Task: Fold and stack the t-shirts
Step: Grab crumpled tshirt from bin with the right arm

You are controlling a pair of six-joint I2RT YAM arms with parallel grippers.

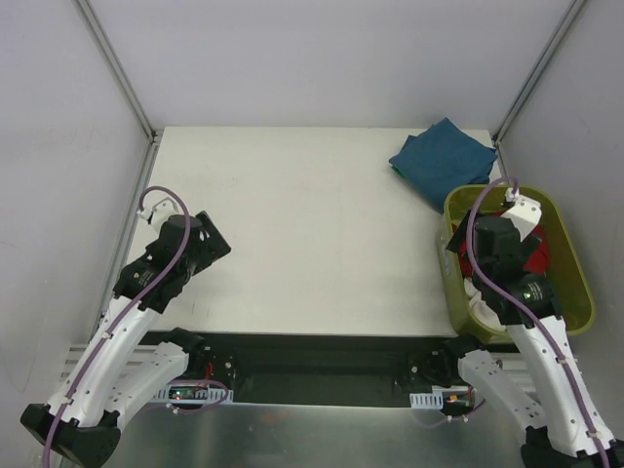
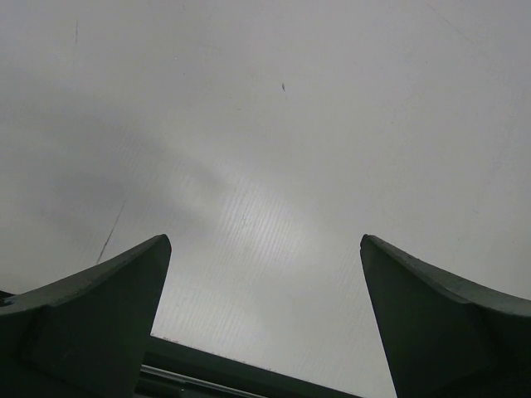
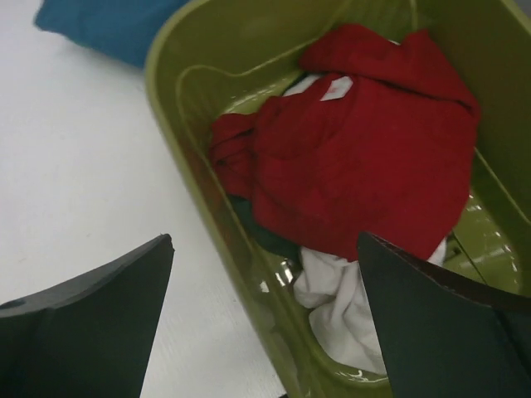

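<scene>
- Jaws of the left gripper (image 2: 265,249) stood spread wide with nothing between them, over a bare patch at the left side of the table (image 1: 312,234), well apart from every shirt.
- The table was smooth, matt and pale.
- At its far right corner lay the teal-blue shirt (image 1: 444,161), already a flat, squarish fold of soft cloth, just beside the far end of the tub (image 3: 199,83).
- The tub was glossy olive plastic with rounded corners, and its long axis ran from the near edge toward the back.
- Inside it, the red shirt (image 3: 357,157) sat crumpled on top in a loose mound with no clear long axis, and a small white neck label (image 3: 336,87) showed toward its far side.
- The white shirt (image 3: 340,307) was bunched beneath the red one at the tub's near end.
- The right gripper (image 3: 265,240) hung above the tub, wide open and holding nothing, with the red shirt just ahead of it and below. This arm was plainly the nearer, so a downward reach looked likely.
</scene>
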